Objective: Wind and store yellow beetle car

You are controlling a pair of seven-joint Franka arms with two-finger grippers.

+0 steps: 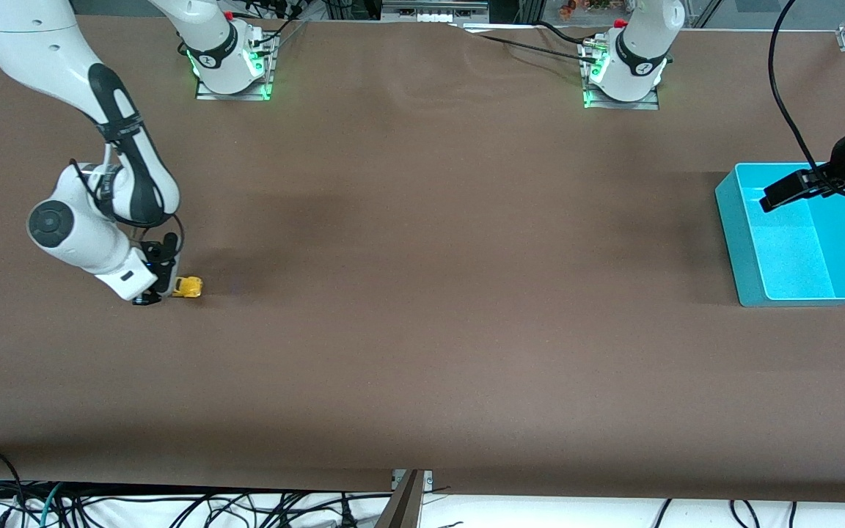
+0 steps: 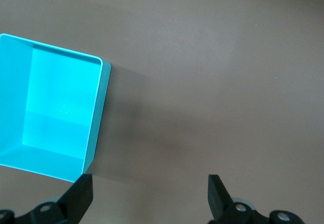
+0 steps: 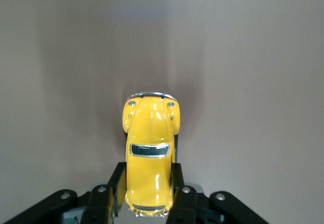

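Wide bare brown table [image 1: 422, 293] stretches between the cyan bin [image 1: 752, 242], at the left arm's end, and the yellow beetle car [image 1: 189, 287], well apart at the right arm's end. The right gripper [image 1: 152, 295] is clamped on the glossy, rounded car's sides at table level. The left gripper [image 2: 149, 193] hangs over the bin's rim, jaws apart.

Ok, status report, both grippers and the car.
Right gripper shut on yellow car, down at table, right arm's end. Left gripper open, waiting over cyan bin. Nothing between car and bin.
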